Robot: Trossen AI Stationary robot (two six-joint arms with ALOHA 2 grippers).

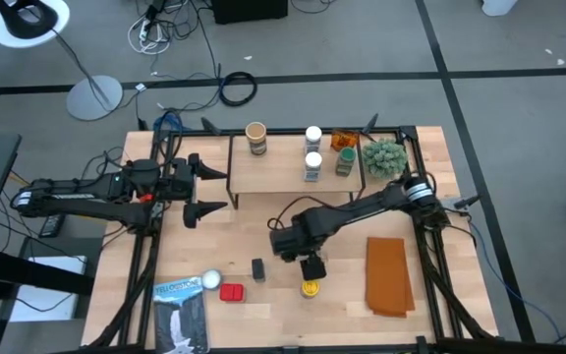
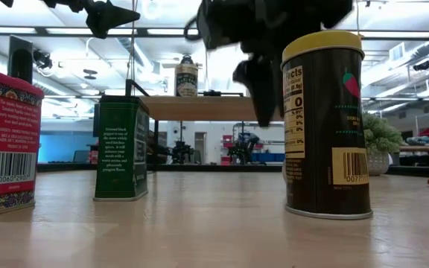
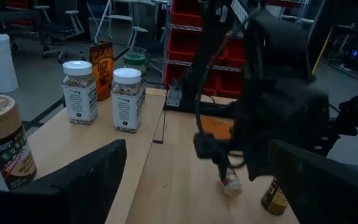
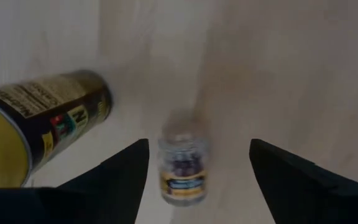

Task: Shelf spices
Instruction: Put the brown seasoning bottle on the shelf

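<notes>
**Right gripper poised over small jar, nothing held**

I have the right gripper point(image 1: 311, 267) at lower centre of the high view, fingers spread wide and empty. In its wrist view a small clear glass jar with a pale label point(image 4: 182, 163) sits centred in the gap between the two fingers, farther off, untouched.

Risk, in my judgement: the dark round tin with the yellow lid point(image 1: 310, 288) stands just beside the jar, and a finger coming down could clip it and tip it. The little jar itself may topple or roll if one finger meets it first.

The light wood shelf board on black legs point(image 1: 273, 172) lies in the upper centre, already carrying several spices. The left gripper point(image 1: 209, 189) waits at the shelf's left edge, fingers apart, empty.
</notes>
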